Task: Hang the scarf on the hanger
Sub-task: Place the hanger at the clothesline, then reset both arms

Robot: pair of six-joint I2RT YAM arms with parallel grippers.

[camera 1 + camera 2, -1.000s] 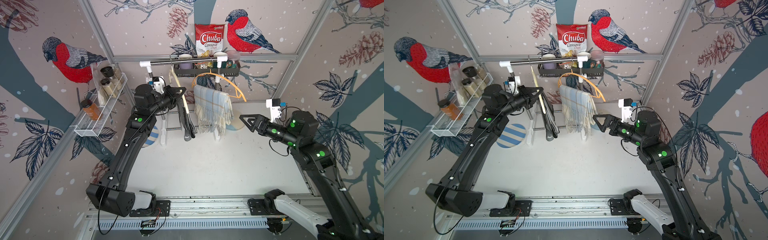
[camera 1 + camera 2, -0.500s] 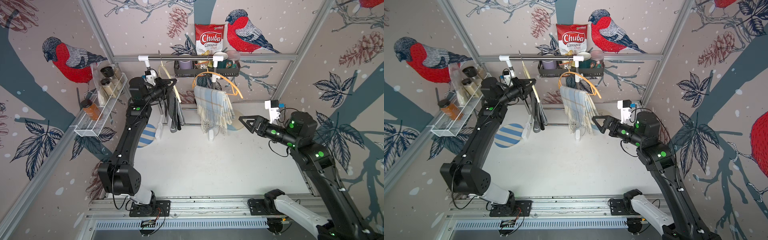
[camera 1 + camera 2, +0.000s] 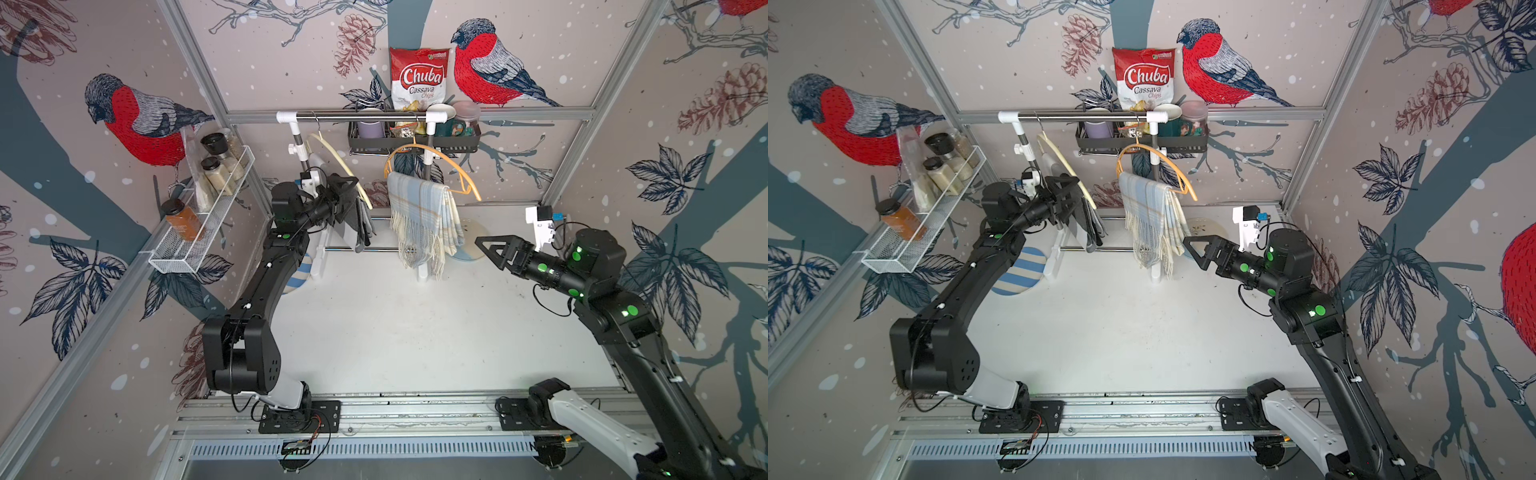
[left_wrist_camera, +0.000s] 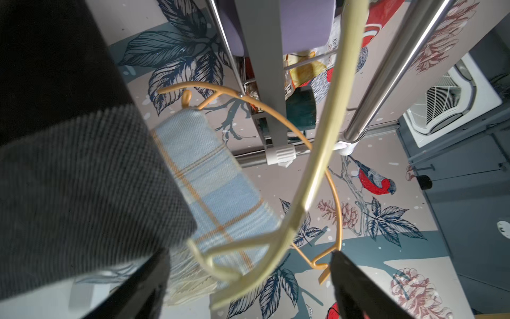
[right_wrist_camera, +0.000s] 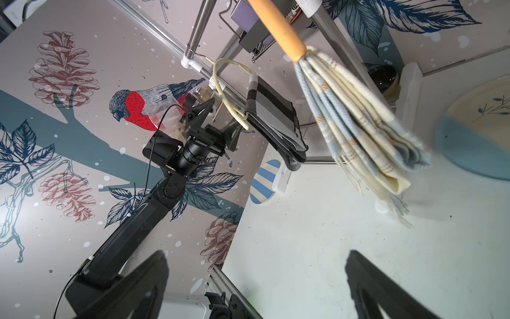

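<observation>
Grey scarf (image 3: pixel 360 218) drapes cream hanger (image 3: pixel 337 154) hooked on rail (image 3: pixel 332 117); hanging looks done. Left gripper (image 3: pixel 349 189) below rail wide open, right gripper (image 3: pixel 484 245) wide, empty. Next: retreat, no snagging.

Lab test cell dressed as a home, aluminium-profile frame (image 3: pixel 195 58), bullfinch wallpaper panels (image 3: pixel 137 124), slotted base rail (image 3: pixel 415 409), clothes rail (image 3: pixel 332 117), spice rack (image 3: pixel 195 245), Chuba chips bag (image 3: pixel 419 79)

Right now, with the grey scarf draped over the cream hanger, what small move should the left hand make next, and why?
Probably draw the left hand straight back. Its jaws stand open around the end of the cream hanger, the grey scarf lies over that hanger, and the hanger hangs from the rail; a sideways move could snag it.
</observation>
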